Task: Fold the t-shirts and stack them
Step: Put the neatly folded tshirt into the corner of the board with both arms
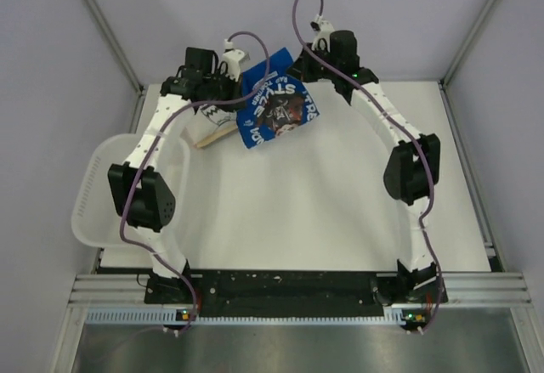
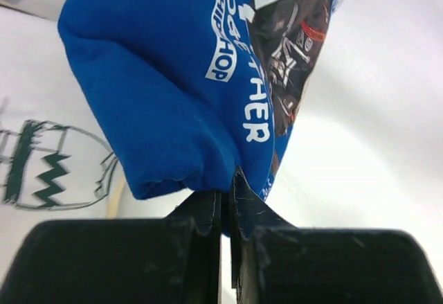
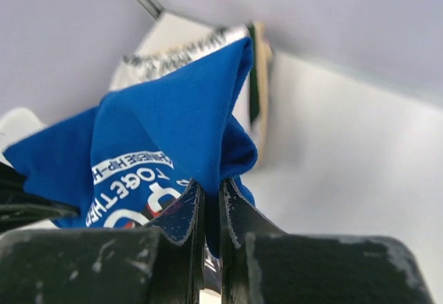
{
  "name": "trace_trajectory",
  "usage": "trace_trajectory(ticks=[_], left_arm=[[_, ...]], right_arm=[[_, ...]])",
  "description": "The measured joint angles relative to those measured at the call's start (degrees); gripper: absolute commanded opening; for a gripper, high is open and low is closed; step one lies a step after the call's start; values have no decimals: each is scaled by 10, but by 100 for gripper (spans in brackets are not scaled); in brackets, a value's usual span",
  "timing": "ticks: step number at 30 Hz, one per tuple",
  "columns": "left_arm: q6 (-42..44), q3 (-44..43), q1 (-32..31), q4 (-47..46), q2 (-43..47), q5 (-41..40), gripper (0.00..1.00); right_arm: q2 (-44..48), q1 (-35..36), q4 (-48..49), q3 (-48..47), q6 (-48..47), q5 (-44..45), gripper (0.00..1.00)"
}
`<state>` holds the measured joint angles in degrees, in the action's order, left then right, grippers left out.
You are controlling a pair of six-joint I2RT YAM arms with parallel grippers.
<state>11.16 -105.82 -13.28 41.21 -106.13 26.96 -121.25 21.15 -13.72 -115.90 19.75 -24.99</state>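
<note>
Pinching the royal blue cloth t-shirt (image 1: pixel 272 110) with left gripper (image 2: pixel 225 203) and right gripper (image 3: pixel 211 203), we see the white cloth t-shirt (image 2: pixel 41 96) with green zigzags from left wrist.

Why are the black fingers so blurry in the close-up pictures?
Left wrist view: the left gripper's fingers are probably too near the lens, so they look soft, while the lettering on the blue shirt is sharp. Right wrist view: the right gripper's fingers look soft too. Top view: even light, faint shadows.
</note>
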Motion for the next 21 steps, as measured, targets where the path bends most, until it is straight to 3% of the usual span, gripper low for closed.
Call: trace_trajectory(ticks=[5, 10, 21], left_arm=[[2, 0, 60, 0, 26, -4, 0], [2, 0, 136, -3, 27, 6, 0], [4, 3, 209, -18, 28, 46, 0]], right_arm=[[-89, 40, 49, -145, 20, 13, 0], [-142, 60, 133, -174, 51, 16, 0], [-261, 112, 283, -270, 23, 81, 0]])
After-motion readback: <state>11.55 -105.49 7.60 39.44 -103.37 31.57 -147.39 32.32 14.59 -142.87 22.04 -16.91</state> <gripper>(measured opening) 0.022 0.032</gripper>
